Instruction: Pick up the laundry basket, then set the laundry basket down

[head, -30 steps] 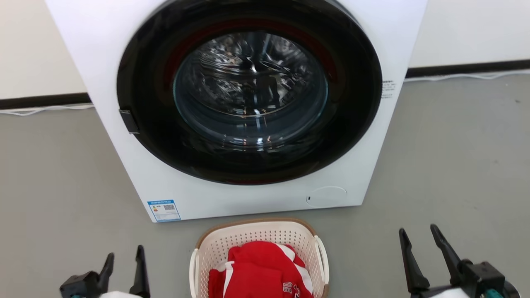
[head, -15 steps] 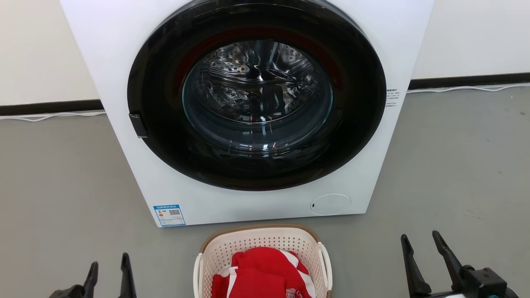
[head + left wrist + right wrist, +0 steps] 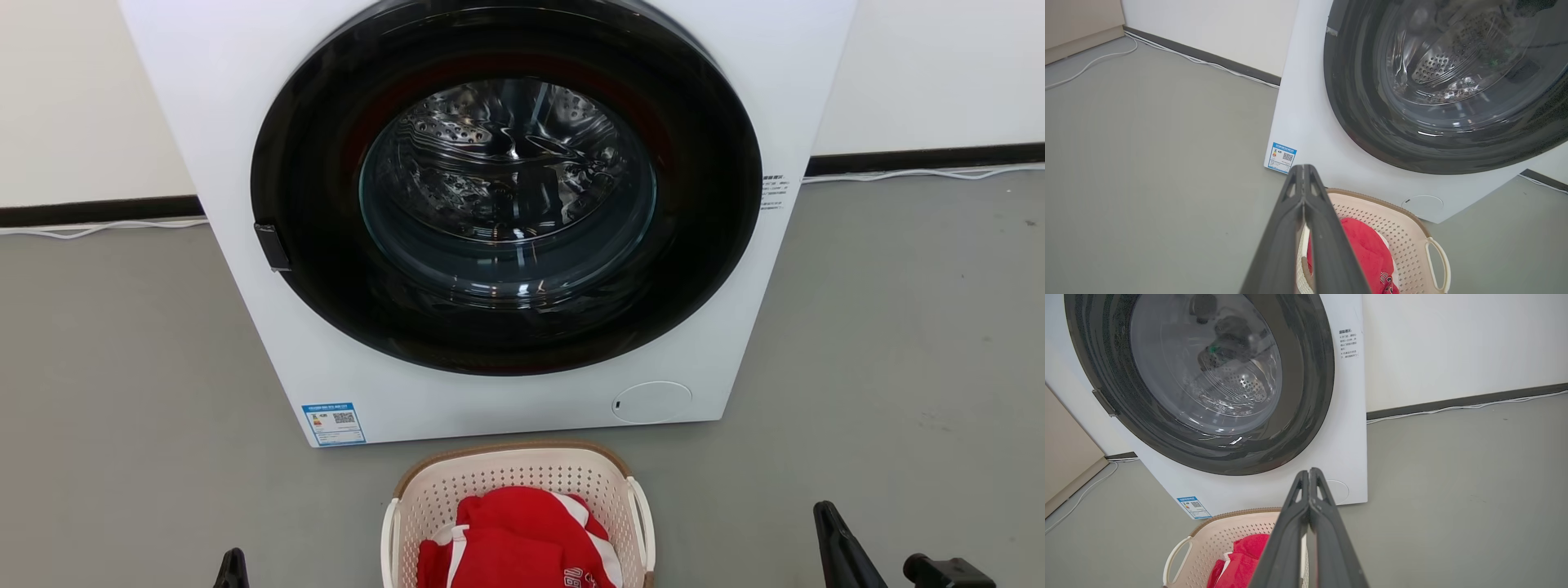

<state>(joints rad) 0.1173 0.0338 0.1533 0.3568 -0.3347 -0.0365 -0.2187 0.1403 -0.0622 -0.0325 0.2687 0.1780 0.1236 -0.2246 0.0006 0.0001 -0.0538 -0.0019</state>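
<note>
The laundry basket (image 3: 506,478) stands on the grey floor just in front of the washer, cream-white and perforated with a brown rim and white side handles. A red and white garment (image 3: 510,531) lies inside it. My left gripper (image 3: 234,569) shows as a dark tip at the bottom edge, left of the basket and apart from it. In the left wrist view the left gripper (image 3: 1304,168) is shut on nothing, above the basket (image 3: 1396,232). My right gripper (image 3: 837,539) is low on the right, also apart. The right gripper (image 3: 1309,472) is shut and empty, with the basket (image 3: 1224,535) below it.
A white front-loading washer (image 3: 506,400) with its round dark door (image 3: 310,269) closed stands right behind the basket. White cables (image 3: 98,227) run along the dark baseboard. A beige cabinet side (image 3: 1065,465) stands left of the washer. Grey floor spreads to both sides.
Both grippers have shut, their fingers now pressed together. Both have dropped lower in the head view, so just their tips show. The head camera shifted slightly earlier on; the basket has not moved.
</note>
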